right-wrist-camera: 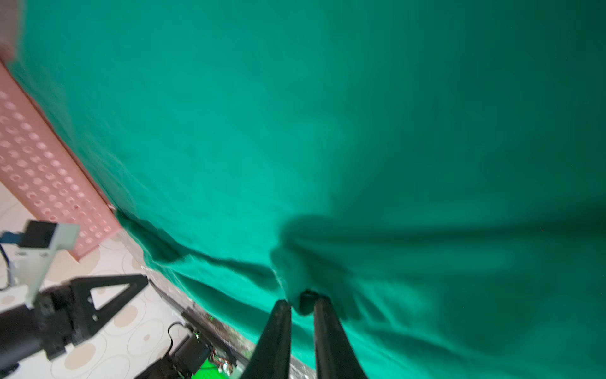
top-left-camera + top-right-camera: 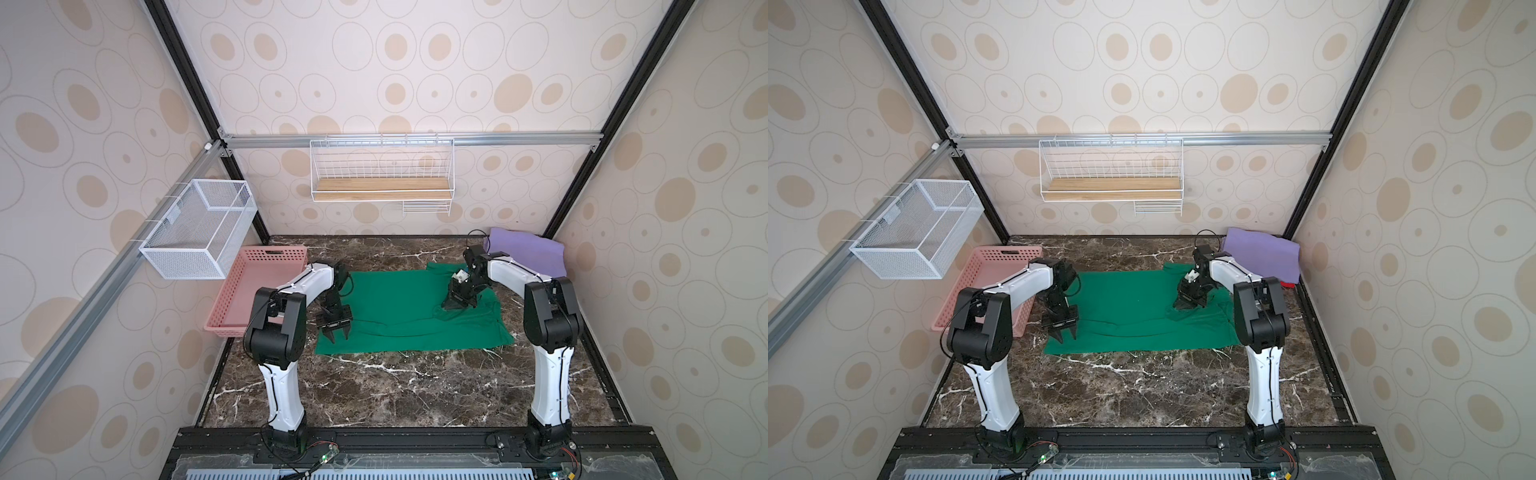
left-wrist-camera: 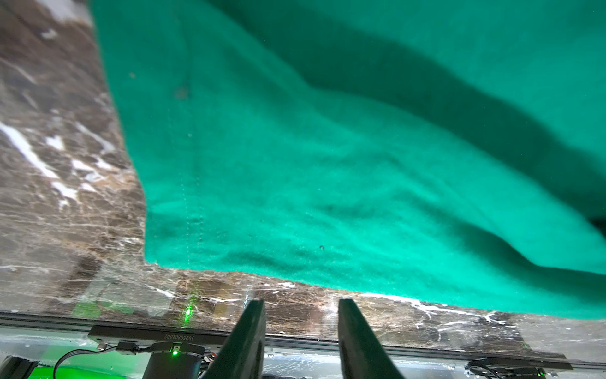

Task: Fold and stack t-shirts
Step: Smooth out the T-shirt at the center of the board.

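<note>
A deep green t-shirt (image 2: 399, 307) lies spread across the middle of the marble table (image 2: 374, 395), with wrinkles along its right side. My right gripper (image 2: 455, 305) is down on the shirt's right part, shut on a small pinched fold of green cloth (image 1: 303, 300). My left gripper (image 2: 338, 332) hovers at the shirt's near left corner, open, with only bare marble between its fingers (image 3: 255, 328). A folded lavender-purple t-shirt (image 2: 528, 251) rests in the back right corner. A sliver of red cloth (image 2: 1287, 284) shows at its near edge.
A pink perforated basket (image 2: 274, 251) stands at the left edge of the table, close behind my left arm. A white mesh bin (image 2: 195, 232) hangs on the left wall and a wire shelf with a wooden board (image 2: 382, 189) on the back wall.
</note>
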